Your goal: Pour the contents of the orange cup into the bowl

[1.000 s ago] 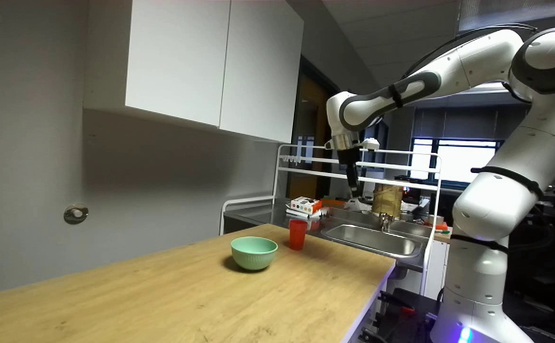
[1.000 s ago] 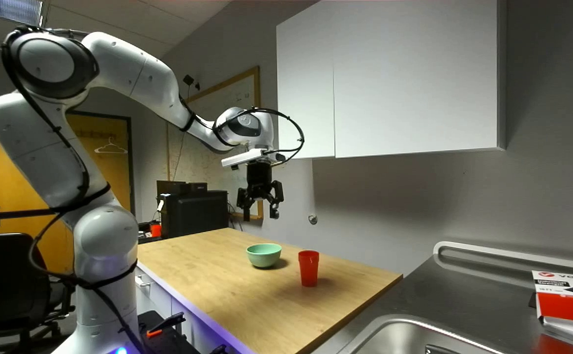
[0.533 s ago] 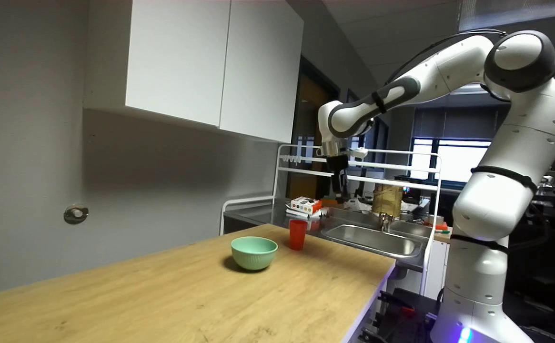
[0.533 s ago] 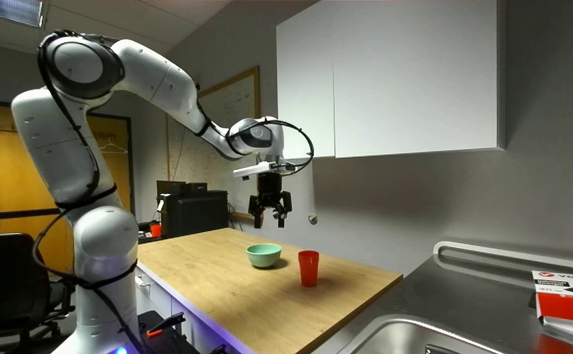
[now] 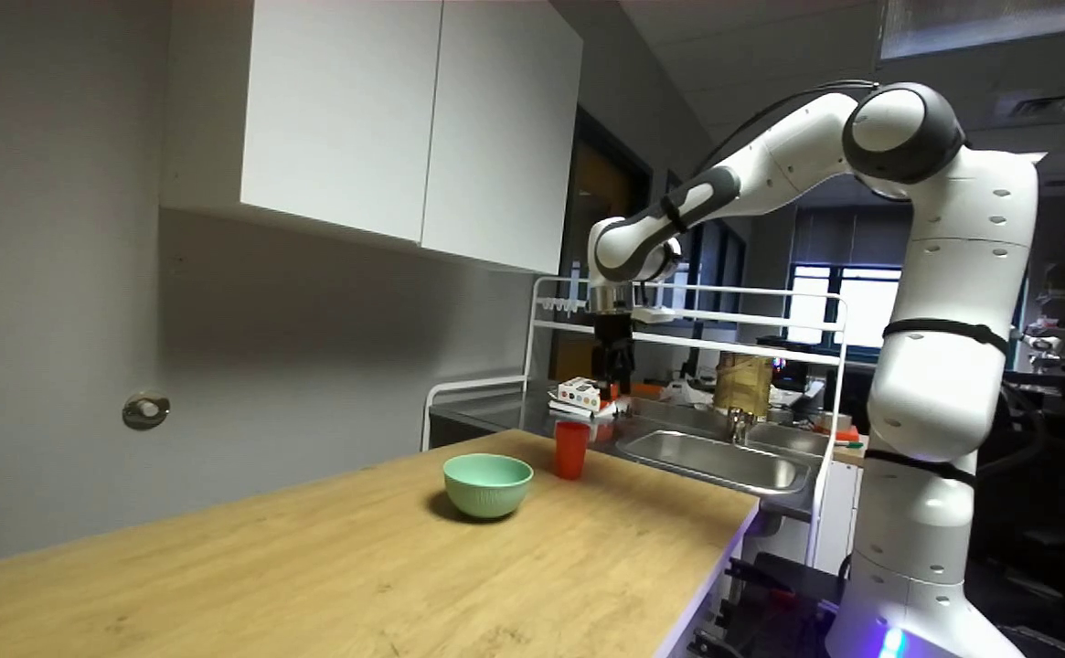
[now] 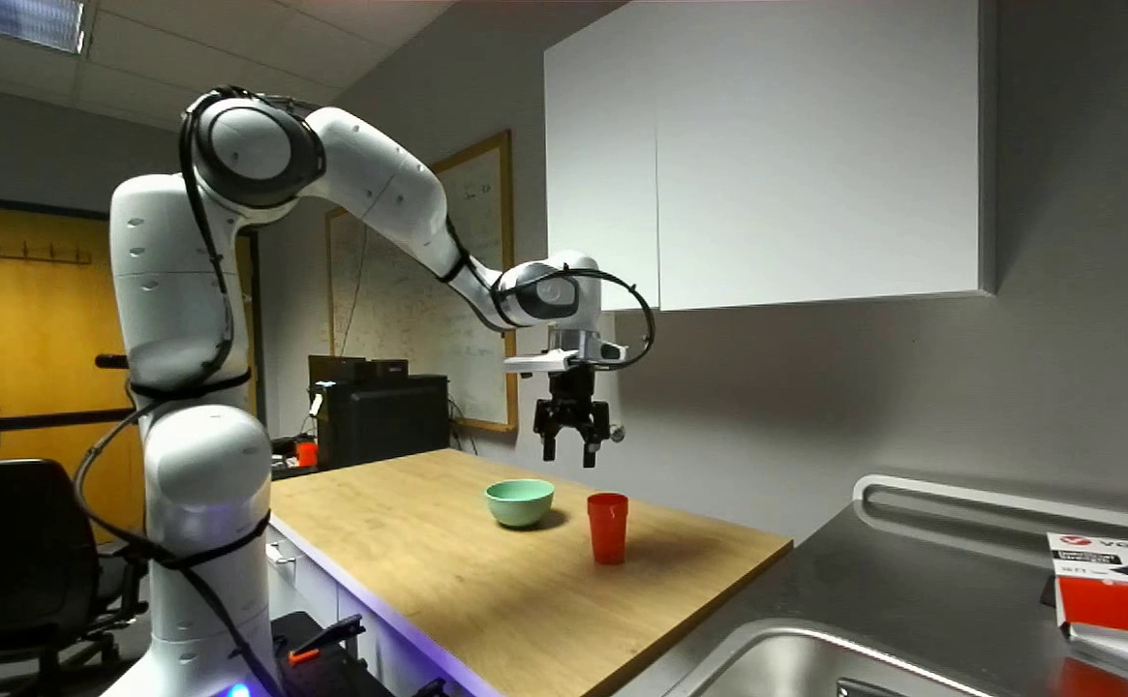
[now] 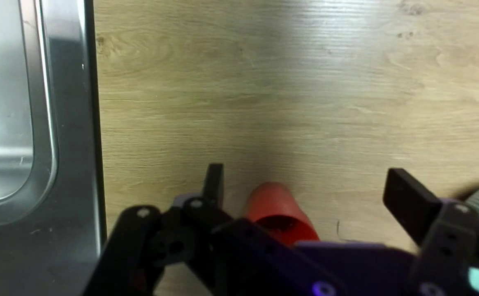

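1. In an exterior view, the jaws hang above the pale wood-grain bench [image 5: 331, 548]; below them, a little toward picture left, the orange-red tapered cup [image 5: 571, 451] stands upright, and farther that way sits the round pale mint-green bowl [image 5: 487, 493], apart from the cup
2. In an exterior view, the jaws are spread, nothing between them, above the cup and not touching it; the cup stands below and toward picture right, the bowl below and toward picture left
3. In the wrist view, the cup shows inside the gap, nearer the jaw at picture left and partly hidden by it; its contents are too dark to name; the bowl peeks out behind the opposite jaw
4. My judgement: the cup is light, smooth plastic, slightly springy and easily tipped; take it by opposite walls just below the rim, firmly enough to prevent slipping, without crushing
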Controlling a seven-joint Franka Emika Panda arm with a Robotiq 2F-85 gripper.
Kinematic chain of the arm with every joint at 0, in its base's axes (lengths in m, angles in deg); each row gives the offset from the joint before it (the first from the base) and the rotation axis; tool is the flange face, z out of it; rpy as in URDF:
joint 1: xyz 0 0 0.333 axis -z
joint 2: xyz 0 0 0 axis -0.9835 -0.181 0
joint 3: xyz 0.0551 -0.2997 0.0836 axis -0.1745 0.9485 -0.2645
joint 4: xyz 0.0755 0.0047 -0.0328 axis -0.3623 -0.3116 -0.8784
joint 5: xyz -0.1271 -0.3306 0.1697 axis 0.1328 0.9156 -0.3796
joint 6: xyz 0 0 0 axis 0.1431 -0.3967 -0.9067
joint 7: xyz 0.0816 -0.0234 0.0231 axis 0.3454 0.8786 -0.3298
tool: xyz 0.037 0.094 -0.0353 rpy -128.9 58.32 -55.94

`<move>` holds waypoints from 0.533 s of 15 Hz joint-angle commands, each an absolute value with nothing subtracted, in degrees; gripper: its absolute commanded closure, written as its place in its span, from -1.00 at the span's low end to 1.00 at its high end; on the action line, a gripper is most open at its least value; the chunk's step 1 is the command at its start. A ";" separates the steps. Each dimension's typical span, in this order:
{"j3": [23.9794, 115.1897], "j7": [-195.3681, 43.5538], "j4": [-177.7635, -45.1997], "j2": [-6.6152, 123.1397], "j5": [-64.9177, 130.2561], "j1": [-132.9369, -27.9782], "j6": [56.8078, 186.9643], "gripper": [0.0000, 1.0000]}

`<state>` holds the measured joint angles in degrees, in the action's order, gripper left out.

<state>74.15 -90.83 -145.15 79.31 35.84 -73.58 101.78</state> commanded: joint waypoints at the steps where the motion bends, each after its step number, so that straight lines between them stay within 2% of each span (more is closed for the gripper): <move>1: 75.05 -90.59 -138.29 71.93 31.06 -72.03 102.00 -1.00; 8: 75.46 -90.13 -129.76 61.05 26.39 -68.66 102.62 -1.00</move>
<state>75.54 -90.82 -134.70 65.54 28.49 -69.83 103.40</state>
